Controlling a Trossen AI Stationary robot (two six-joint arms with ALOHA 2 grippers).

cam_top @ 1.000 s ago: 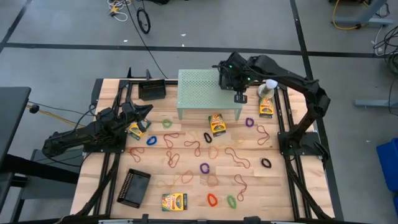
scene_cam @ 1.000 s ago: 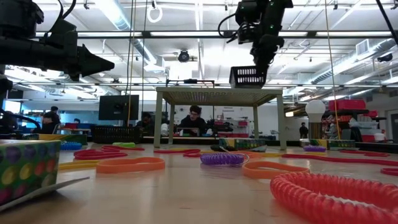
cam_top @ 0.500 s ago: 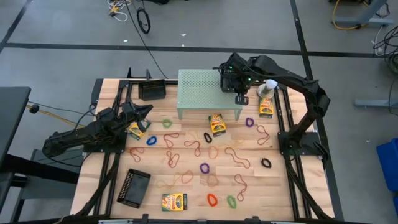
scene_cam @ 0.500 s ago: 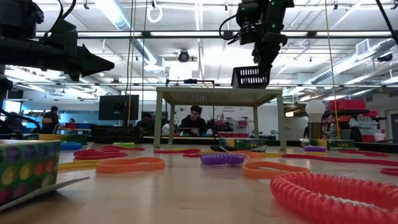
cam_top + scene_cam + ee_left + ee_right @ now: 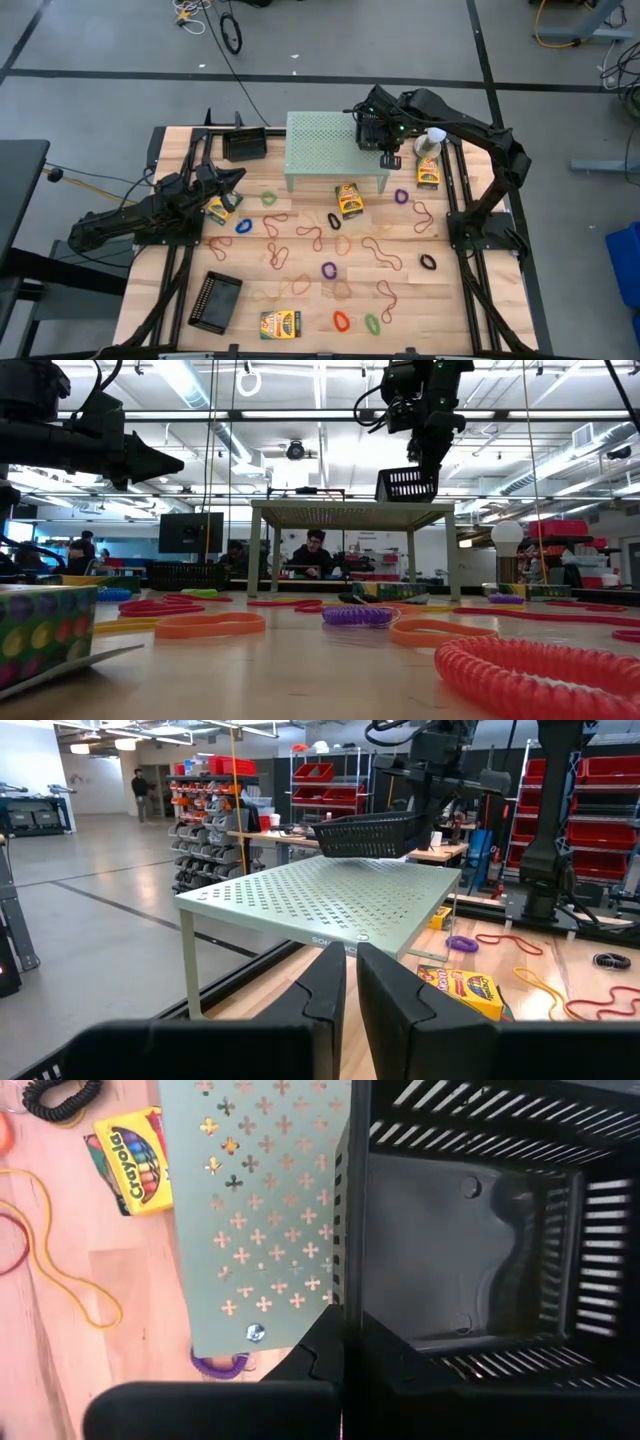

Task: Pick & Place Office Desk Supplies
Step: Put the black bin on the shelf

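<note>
**Black basket carried over the stand, supplies still on the table**

The right gripper point(image 5: 418, 463) is clamped on the rim of a small black mesh basket point(image 5: 407, 484) and holds it just above the pale green perforated stand point(image 5: 335, 148), near that stand's right end. Over the last second the basket has drifted a little further across the stand top while staying at about the same height; it does not touch the surface yet. It looks set to land there, ready to take supplies.

The left gripper point(image 5: 343, 982) hangs near the table's left edge, fingers nearly together and empty, unmoved.

No supplies are collected yet: rubber bands point(image 5: 321, 239) lie scattered across the wooden table point(image 5: 447, 308), and a crayon box point(image 5: 349, 199) sits just in front of the stand, others elsewhere.
</note>
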